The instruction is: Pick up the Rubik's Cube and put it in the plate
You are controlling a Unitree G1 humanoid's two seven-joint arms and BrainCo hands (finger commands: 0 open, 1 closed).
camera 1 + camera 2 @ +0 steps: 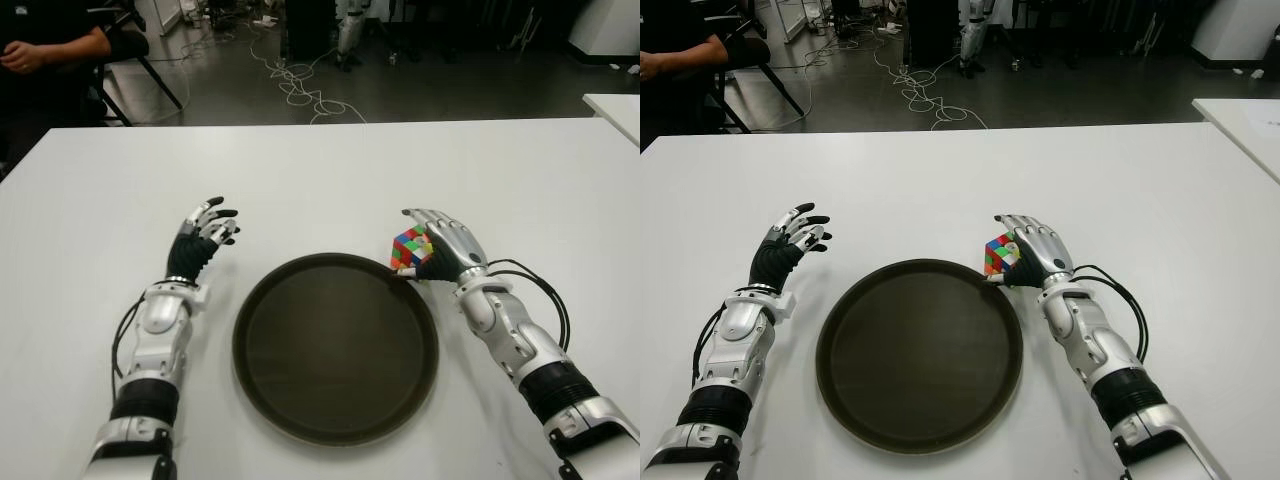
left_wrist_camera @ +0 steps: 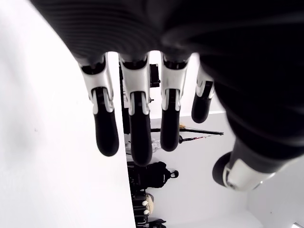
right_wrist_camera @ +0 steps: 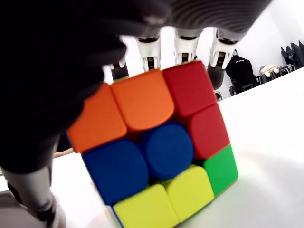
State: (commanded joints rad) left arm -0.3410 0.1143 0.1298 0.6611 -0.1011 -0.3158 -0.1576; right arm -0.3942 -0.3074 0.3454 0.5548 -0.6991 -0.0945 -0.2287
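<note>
Cube: the Rubik's Cube (image 1: 410, 249) sits within the open right hand (image 1: 440, 247), just beside the far right edge of the plate (image 1: 335, 345). I cannot tell if it is off the worktop yet or still on it.

Right hand: its fingers (image 3: 183, 47) go over the top of the cube and the thumb is on the near side. The hand is still open around the cube.

Left hand: the left hand (image 1: 203, 238) shows to the left of the plate, fingers (image 2: 135, 128) spread and holding nothing.

Plate: dark, round, with nothing in it, between the two hands.

Step now: I think the cube has not been grabbed yet and must first be gripped, then go up and over the rim.

How to do it well: keep the squeeze steady so the cube does not slip. Lift it high enough to clear the rim. Move it toward the middle of the plate, not the edge. Go slow.

Letting go: bring it down low first, then open the fingers, so it does not roll or bounce out.
</note>
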